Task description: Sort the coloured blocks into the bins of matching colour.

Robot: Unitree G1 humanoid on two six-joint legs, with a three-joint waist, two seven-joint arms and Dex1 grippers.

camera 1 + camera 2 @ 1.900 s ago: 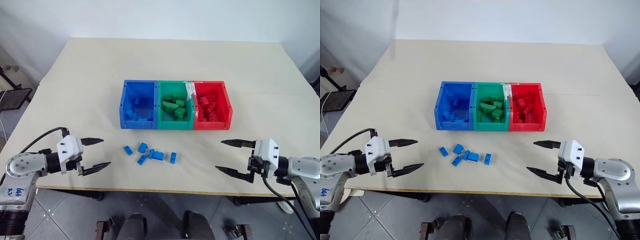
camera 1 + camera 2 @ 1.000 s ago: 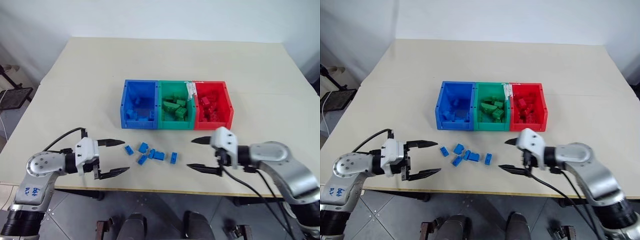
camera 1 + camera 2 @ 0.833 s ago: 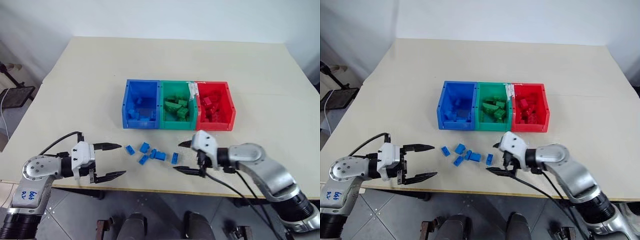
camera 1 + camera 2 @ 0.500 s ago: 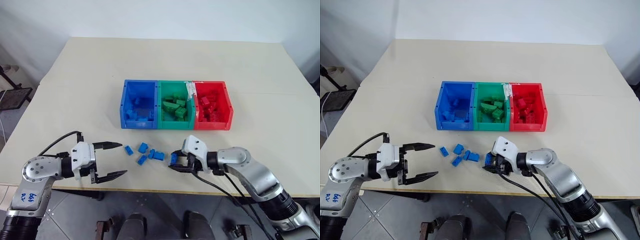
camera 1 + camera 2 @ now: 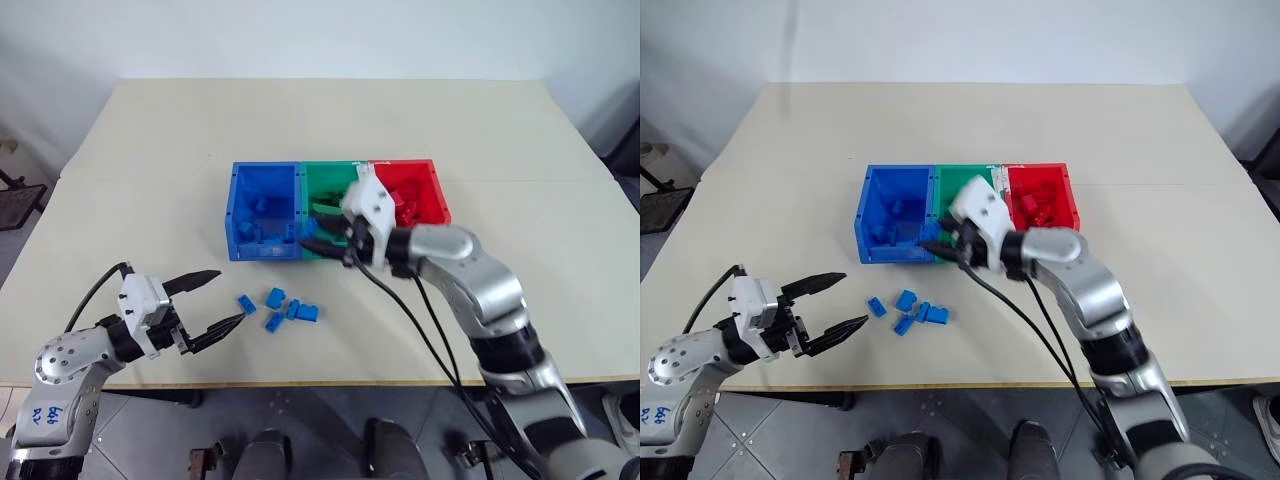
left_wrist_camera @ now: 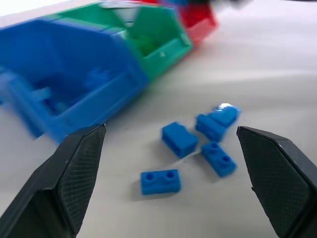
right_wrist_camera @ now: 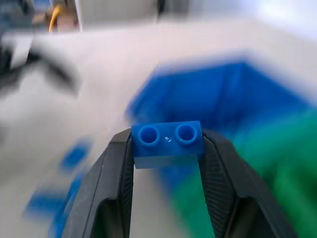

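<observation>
Three joined bins stand in a row at mid-table: blue (image 5: pixel 233 215), green (image 5: pixel 326 171), red (image 5: pixel 436 200). Each holds bricks of its own colour. Several loose blue blocks (image 5: pixel 275 297) lie in a cluster on the table in front of the blue bin. My right gripper (image 5: pixel 322 240) hovers above the front edge where the blue and green bins meet, shut on one blue block (image 7: pixel 167 141) held across its studs. My left gripper (image 5: pixel 230 295) stands open and empty just left of the cluster, whose nearest block (image 6: pixel 160 181) lies between its fingers' line of sight.
The cream table (image 5: pixel 520 300) has bare surface to the right of the bins and behind them. Its front edge runs close below the loose blocks. Black cables hang from my right arm (image 5: pixel 400 310) across the table's front.
My right gripper shut on the rightmost loose block, then lifted it up and back to the front of the bins. The left gripper moved slightly right. The camera view shifted.
</observation>
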